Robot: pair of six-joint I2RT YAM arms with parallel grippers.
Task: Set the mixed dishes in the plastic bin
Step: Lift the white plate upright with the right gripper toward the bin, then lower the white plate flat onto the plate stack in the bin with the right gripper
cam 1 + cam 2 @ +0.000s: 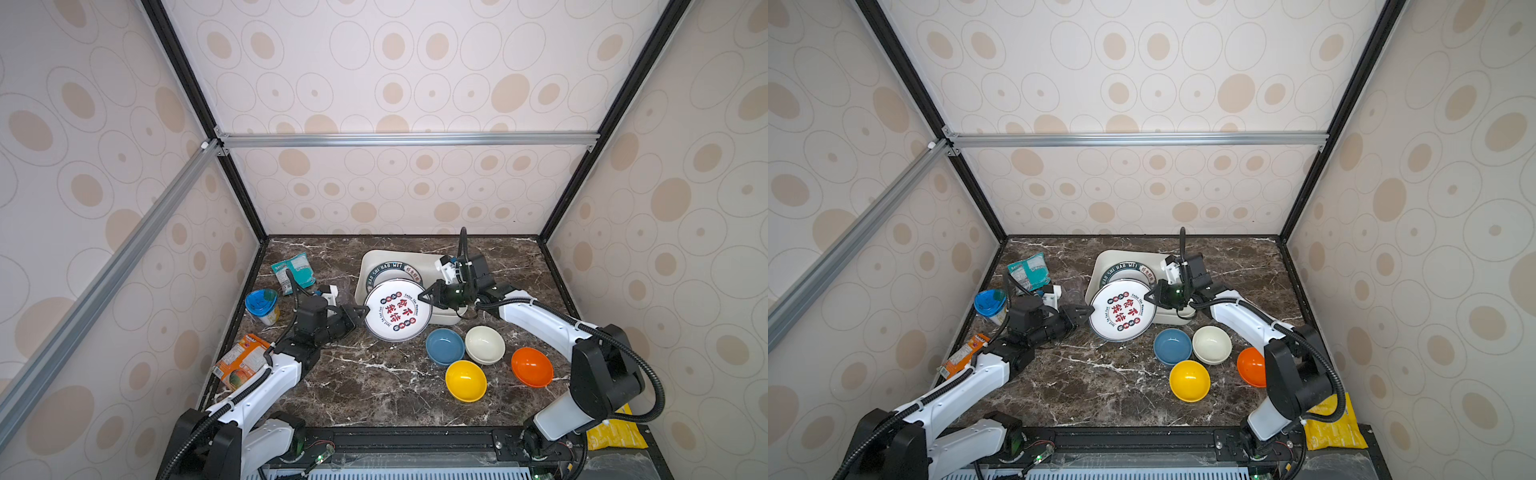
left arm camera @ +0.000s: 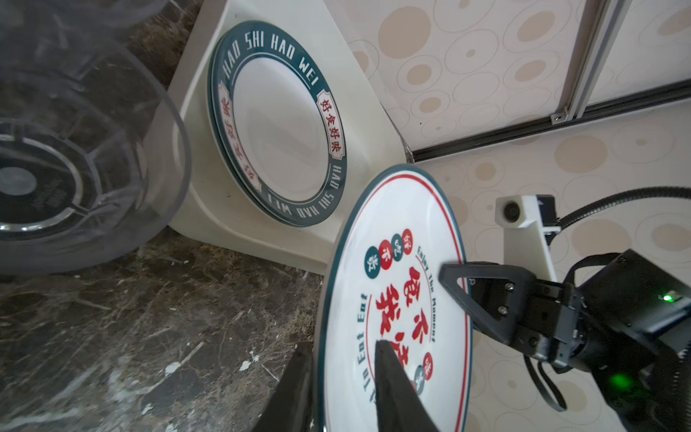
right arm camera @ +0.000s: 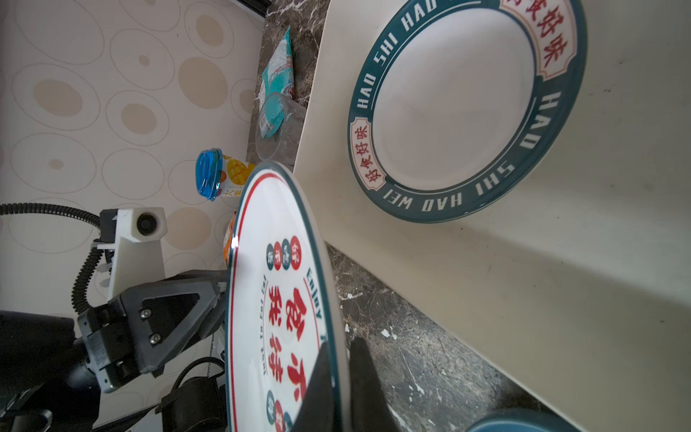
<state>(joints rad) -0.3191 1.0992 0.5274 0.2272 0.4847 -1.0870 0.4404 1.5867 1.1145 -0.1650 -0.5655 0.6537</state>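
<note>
A white plate with red characters (image 1: 398,309) (image 1: 1121,311) hangs tilted over the near left edge of the plastic bin (image 1: 374,255). My right gripper (image 1: 422,297) (image 3: 338,374) is shut on its right rim. My left gripper (image 1: 366,309) (image 2: 340,374) straddles the opposite rim with its jaws parted, open. A second plate with a dark lettered rim (image 1: 392,270) (image 2: 276,123) lies inside the bin. Blue (image 1: 444,347), cream (image 1: 484,344), yellow (image 1: 465,380) and orange (image 1: 532,367) bowls sit on the marble near the right arm. A clear cup (image 2: 74,168) stands left of the bin.
A blue-lidded cup (image 1: 262,305) and a teal packet (image 1: 293,272) lie at the far left. An orange packet (image 1: 241,361) sits by the left wall beside my left arm. A yellow packet (image 1: 617,434) lies at the front right corner.
</note>
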